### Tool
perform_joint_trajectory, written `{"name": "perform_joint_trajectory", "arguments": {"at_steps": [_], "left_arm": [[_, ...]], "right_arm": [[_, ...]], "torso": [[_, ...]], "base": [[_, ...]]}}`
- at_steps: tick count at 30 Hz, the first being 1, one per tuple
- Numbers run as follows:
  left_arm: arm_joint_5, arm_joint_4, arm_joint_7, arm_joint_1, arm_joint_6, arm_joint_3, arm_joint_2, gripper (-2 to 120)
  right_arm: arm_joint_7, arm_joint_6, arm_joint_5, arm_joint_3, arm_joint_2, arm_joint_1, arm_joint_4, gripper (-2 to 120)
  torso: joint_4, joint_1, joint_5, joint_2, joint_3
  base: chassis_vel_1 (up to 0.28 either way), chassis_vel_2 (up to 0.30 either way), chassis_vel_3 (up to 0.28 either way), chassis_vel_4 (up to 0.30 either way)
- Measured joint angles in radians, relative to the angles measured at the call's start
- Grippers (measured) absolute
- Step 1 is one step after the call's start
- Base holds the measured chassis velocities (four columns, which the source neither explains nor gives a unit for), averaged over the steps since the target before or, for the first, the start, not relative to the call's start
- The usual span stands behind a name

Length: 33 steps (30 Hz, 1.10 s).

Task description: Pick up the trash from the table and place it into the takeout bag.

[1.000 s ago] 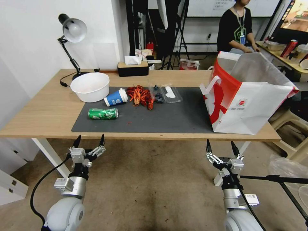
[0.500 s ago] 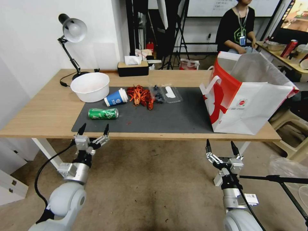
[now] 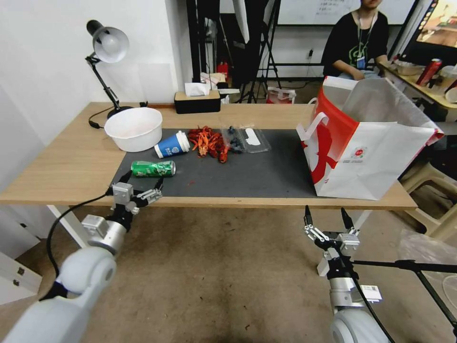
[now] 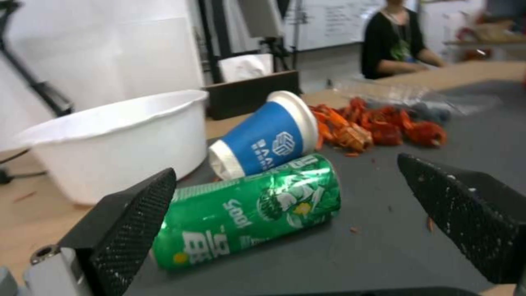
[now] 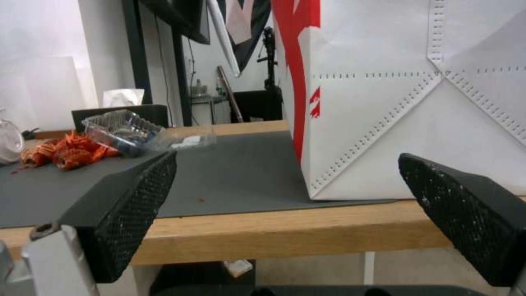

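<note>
The trash lies on the dark mat [image 3: 257, 176] of the table [image 3: 66, 162]. A green can [image 3: 153, 168] [image 4: 246, 209] rests on its side near the front left. Behind it a blue cup with a white lid [image 3: 172, 145] [image 4: 263, 135] is tipped over. Red crayfish shells [image 3: 208, 142] [image 4: 378, 127] and a clear plastic box [image 3: 245, 139] [image 5: 123, 129] lie further back. The takeout bag [image 3: 366, 138] [image 5: 405, 102] stands open at the right end. My left gripper [image 3: 143, 180] [image 4: 285, 168] is open at the table's front edge, just short of the can. My right gripper [image 3: 325, 212] [image 5: 287, 158] is open in front of the table edge, in front of the bag.
A white bowl [image 3: 133, 128] [image 4: 115, 139] sits left of the cup. A desk lamp [image 3: 107, 45] and a black tissue box [image 3: 197, 101] stand at the back. A tripod leg [image 3: 414, 267] runs near my right arm. A stool [image 3: 433, 190] stands beside the bag.
My left gripper has risen a little and moved forward to the front edge by the green can. The right gripper has barely moved.
</note>
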Motion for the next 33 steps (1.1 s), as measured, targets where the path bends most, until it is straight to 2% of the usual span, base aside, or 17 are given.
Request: {"name": "perform_joint_trajectory", "arguments": {"at_steps": [5,6,9,10,13,14,15,18,23,26,33], "left_arm": [[-0.017,0.059,0.066,-0.076,0.002,0.05,0.095,100],[-0.017,0.059,0.066,-0.076,0.002,0.05,0.095,100],[-0.027,0.108,0.135,-0.167,0.02,0.099,0.168,100],[-0.027,0.108,0.135,-0.167,0.02,0.099,0.168,100],[-0.033,0.136,0.22,-0.225,0.044,0.119,0.235,100],[-0.033,0.152,0.267,-0.251,0.056,0.128,0.264,100],[-0.033,0.152,0.267,-0.251,0.056,0.128,0.264,100],[-0.029,0.197,0.362,-0.309,0.077,0.151,0.314,100],[-0.017,0.236,0.418,-0.352,0.093,0.171,0.341,100],[0.007,0.274,0.493,-0.385,0.109,0.182,0.351,100],[0.04,0.316,0.544,-0.434,0.112,0.211,0.347,100]], "right_arm": [[0.0,-0.001,-0.002,-0.002,0.002,0.0,0.001,100],[0.0,-0.001,-0.002,-0.002,0.002,0.0,0.001,100],[0.0,-0.001,-0.004,-0.002,0.003,-0.001,0.004,100],[0.0,-0.001,-0.004,-0.002,0.003,-0.001,0.004,100],[0.0,-0.001,-0.004,-0.004,0.001,0.002,0.003,100],[0.0,-0.001,-0.004,-0.004,0.001,0.002,0.001,100],[0.0,-0.001,-0.004,-0.004,0.001,0.002,0.001,100],[-0.001,0.0,-0.004,-0.007,0.003,0.003,-0.006,100],[-0.001,0.0,-0.008,-0.019,0.006,0.015,-0.013,100],[0.0,-0.001,-0.013,-0.034,0.007,0.029,-0.021,100],[0.002,-0.004,-0.016,-0.047,0.007,0.04,-0.029,100]], "torso": [[-0.0001,0.0,0.0,0.0,0.0],[-0.0001,0.0,0.0,0.0,0.0],[-0.0003,0.0,-0.0003,0.0,0.0],[-0.0003,0.0,-0.0003,0.0,0.0],[0.0,0.0,0.0002,0.0,0.0],[0.0003,0.0,-0.0001,0.0,0.0],[0.0003,0.0,-0.0001,0.0,0.0],[-0.0003,0.0,0.0,0.0,0.0],[0.0,0.0,0.0002,0.0,0.0],[0.0,0.0,0.0,0.0,0.0],[0.0001,0.0,0.0003,0.0,0.0]], "base": [[0.0,0.0,0.0,0.0],[0.0,0.0,0.0,0.0],[0.0,0.0,0.0,0.0],[0.0,0.0,0.0,0.0],[0.0,0.0,0.0,0.0],[0.0,0.0,0.0,0.0],[0.0,0.0,0.0,0.0],[0.0,0.0,0.0,0.0],[0.0,0.0,0.0,0.0],[0.0,0.0,0.0,0.0],[0.0,0.0,0.0,0.0]]}}
